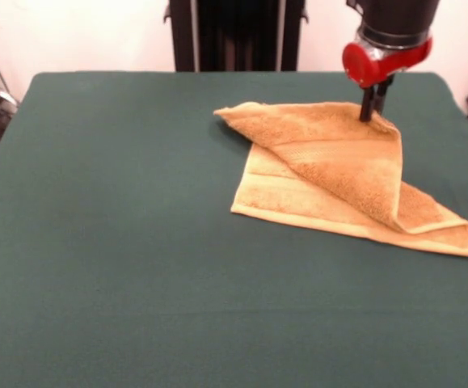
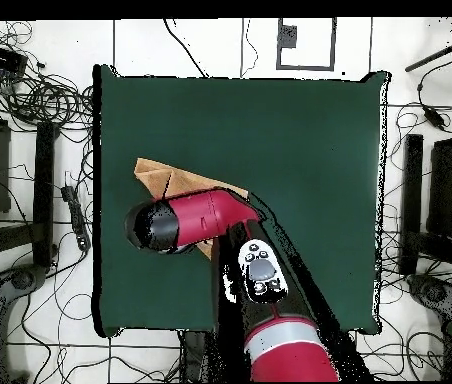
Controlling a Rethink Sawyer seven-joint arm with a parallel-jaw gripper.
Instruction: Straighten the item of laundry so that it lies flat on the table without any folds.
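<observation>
The golden-orange towel (image 1: 343, 170) lies on the right half of the dark green table (image 1: 137, 242), towards the far side. It is folded over itself: an upper layer runs diagonally across a lower layer whose hemmed band shows at the front left. My gripper (image 1: 373, 109) comes down from the red wrist and is shut on the towel's raised far edge, holding that edge a little above the table. In the overhead view the red arm (image 2: 210, 215) covers most of the towel (image 2: 165, 178); only a strip along its far edge and a bit on the near side show, and the gripper is hidden under the arm.
The robot's black pedestal (image 1: 234, 32) stands at the table's far side. In the overhead view, cables (image 2: 30, 95) and dark chairs (image 2: 440, 200) surround the table (image 2: 300, 150). The towel's right corner lies near the table's right edge.
</observation>
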